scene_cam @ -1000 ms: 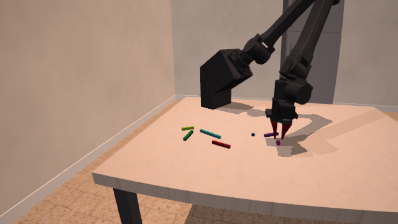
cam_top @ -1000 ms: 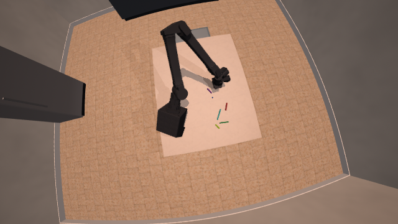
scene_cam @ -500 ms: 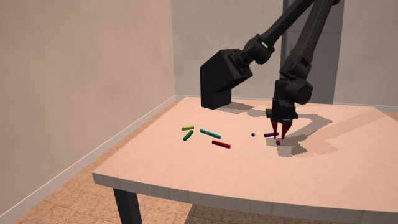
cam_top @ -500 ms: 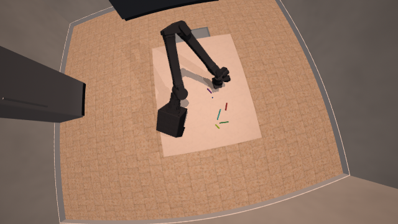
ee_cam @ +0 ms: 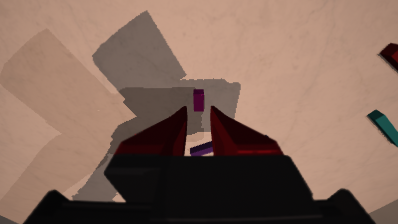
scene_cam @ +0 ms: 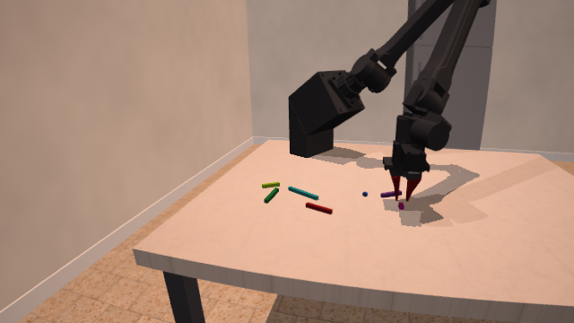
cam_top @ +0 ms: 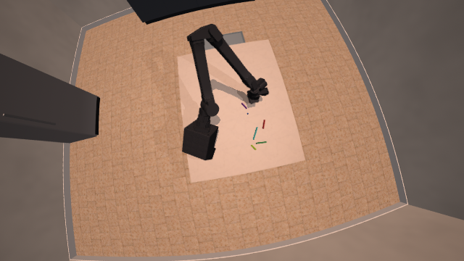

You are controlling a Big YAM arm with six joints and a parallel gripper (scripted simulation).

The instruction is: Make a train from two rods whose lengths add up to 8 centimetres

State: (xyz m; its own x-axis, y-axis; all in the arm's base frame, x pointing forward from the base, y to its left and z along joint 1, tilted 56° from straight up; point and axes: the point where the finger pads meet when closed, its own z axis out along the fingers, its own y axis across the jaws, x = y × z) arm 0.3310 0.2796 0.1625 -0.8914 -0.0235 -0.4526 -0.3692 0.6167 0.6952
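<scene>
My gripper (scene_cam: 402,200) (ee_cam: 198,111) is open by a narrow gap and empty, pointing down above the magenta rod. The short magenta rod (scene_cam: 401,205) (ee_cam: 198,101) lies flat on the table, lined up with the gap between the fingers in the wrist view; the arm hides it in the top view. The purple rod (cam_top: 243,106) (scene_cam: 387,195) (ee_cam: 201,149) lies close by at an angle to it, not touching it, partly hidden by the gripper in the wrist view. The small blue rod (cam_top: 247,114) (scene_cam: 365,194) lies apart, beyond the purple rod's end.
The red rod (cam_top: 264,124) (scene_cam: 319,208) (ee_cam: 391,55) and turquoise rod (cam_top: 255,133) (scene_cam: 303,193) (ee_cam: 385,129) lie apart from the magenta rod. The green rod (cam_top: 261,143) (scene_cam: 271,195) and lime rod (cam_top: 253,147) (scene_cam: 271,185) lie farther off, near each other. The arm's shadow crosses the table around the magenta rod.
</scene>
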